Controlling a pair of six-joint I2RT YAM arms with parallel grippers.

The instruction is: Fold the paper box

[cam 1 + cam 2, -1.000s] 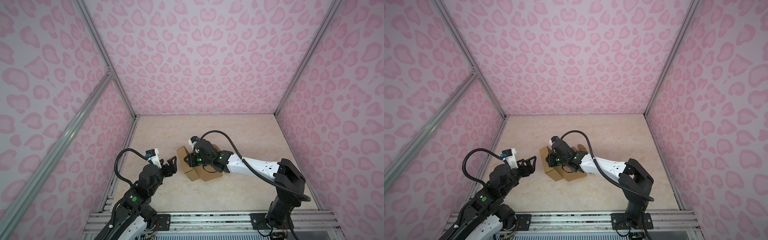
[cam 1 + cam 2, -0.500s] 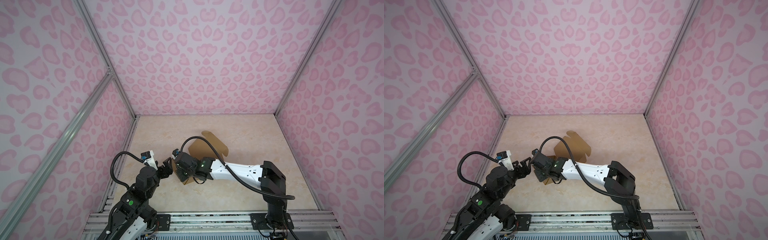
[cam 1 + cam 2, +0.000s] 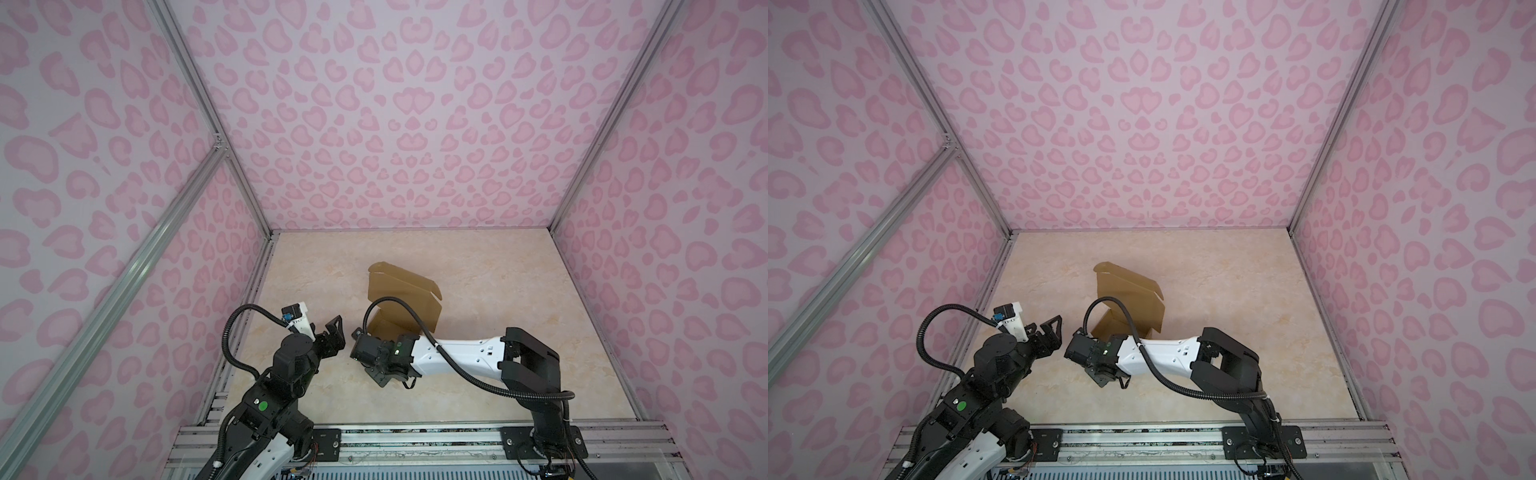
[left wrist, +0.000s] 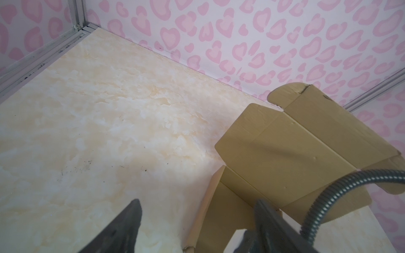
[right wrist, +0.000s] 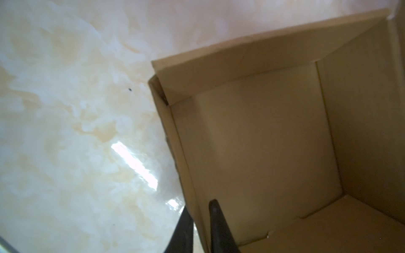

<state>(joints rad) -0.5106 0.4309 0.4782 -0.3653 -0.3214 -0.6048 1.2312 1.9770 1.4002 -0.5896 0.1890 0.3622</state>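
The paper box point(image 3: 399, 282) point(image 3: 1133, 282) is brown cardboard, formed into a shallow tray with its lid flap standing upright. It sits on the floor near the middle front. In the right wrist view my right gripper point(image 5: 199, 204) is shut on one side wall of the box point(image 5: 263, 142), one finger outside and one inside. In both top views its fingers are hidden under the wrist. My left gripper point(image 3: 332, 332) point(image 3: 1052, 332) point(image 4: 198, 200) stands open and empty just left of the box point(image 4: 285, 149), a small gap apart from it.
The marbled beige floor point(image 3: 478, 291) is closed in by pink heart-patterned walls on three sides. An aluminium rail point(image 3: 415, 440) runs along the front edge and carries both arm bases. The right arm's black cable point(image 3: 386, 299) loops in front of the lid.
My right arm has moved down and toward the front. The lid flap, down a second ago, now stands up. The left gripper has drawn back slightly.
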